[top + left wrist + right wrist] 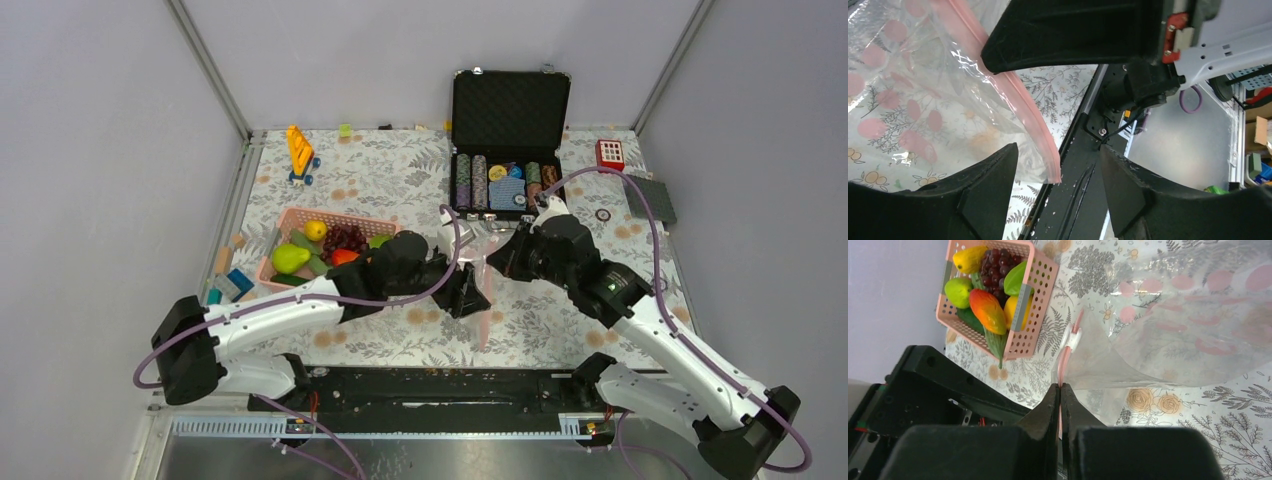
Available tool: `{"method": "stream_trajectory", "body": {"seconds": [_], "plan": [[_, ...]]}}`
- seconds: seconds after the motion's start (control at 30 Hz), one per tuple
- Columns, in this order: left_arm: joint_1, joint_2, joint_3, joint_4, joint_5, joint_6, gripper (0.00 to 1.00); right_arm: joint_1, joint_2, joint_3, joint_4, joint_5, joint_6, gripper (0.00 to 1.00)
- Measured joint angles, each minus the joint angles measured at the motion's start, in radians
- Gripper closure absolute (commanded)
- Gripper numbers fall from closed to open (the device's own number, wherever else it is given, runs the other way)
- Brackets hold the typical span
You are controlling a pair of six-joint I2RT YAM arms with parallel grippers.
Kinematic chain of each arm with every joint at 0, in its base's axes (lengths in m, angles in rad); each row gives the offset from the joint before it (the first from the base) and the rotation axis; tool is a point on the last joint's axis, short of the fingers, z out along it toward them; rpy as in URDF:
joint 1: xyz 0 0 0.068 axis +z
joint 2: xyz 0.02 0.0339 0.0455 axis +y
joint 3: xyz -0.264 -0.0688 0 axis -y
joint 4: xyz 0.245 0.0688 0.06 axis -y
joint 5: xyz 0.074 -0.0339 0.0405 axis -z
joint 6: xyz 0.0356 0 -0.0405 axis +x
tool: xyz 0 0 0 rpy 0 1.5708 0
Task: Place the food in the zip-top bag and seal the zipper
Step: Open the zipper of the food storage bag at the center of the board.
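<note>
The clear zip-top bag (1198,330) hangs above the flowered cloth between the two grippers. Its pink zipper (1064,360) carries a white slider (1071,340). My right gripper (1060,386) is shut on the zipper strip at one end of the mouth. My left gripper (1058,165) is open, with the other end of the zipper (1013,95) hanging between its jaws near the table's front edge. The food sits in the pink basket (1035,305): mango (987,310), grapes (998,260), yellow citrus (970,257), cucumber (968,317) and a leafy piece (1015,277). The bag looks empty.
An open black case (505,180) of poker chips stands at the back. A yellow toy (300,150), a red box (610,153) and a grey pad (652,198) lie near the back edges. Small blocks (230,285) lie left of the basket (285,225).
</note>
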Motion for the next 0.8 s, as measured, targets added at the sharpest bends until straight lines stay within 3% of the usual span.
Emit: {"method": "stream_trajectory", "body": {"seconds": [0.33, 0.47, 0.6, 0.63, 0.7, 0.8], "plan": [[-0.031, 0.089, 0.064, -0.076, -0.151, -0.035, 0.48, 0.061, 0.0, 0.008, 0.017, 0.162, 0.085, 1.0], [-0.048, 0.11, 0.073, -0.109, -0.182, -0.035, 0.71, 0.069, 0.0, 0.008, 0.018, 0.19, 0.102, 1.0], [-0.054, 0.11, 0.073, -0.124, -0.196, -0.035, 1.0, 0.071, 0.001, 0.008, 0.018, 0.208, 0.101, 1.0], [-0.055, 0.11, 0.073, -0.124, -0.198, -0.036, 1.0, 0.071, 0.001, 0.008, 0.018, 0.209, 0.097, 1.0], [-0.055, 0.11, 0.073, -0.125, -0.201, -0.035, 1.0, 0.072, 0.0, 0.009, 0.018, 0.212, 0.077, 0.8], [-0.055, 0.11, 0.072, -0.124, -0.202, -0.04, 1.0, 0.072, -0.01, 0.008, 0.023, 0.203, 0.023, 0.34]]}}
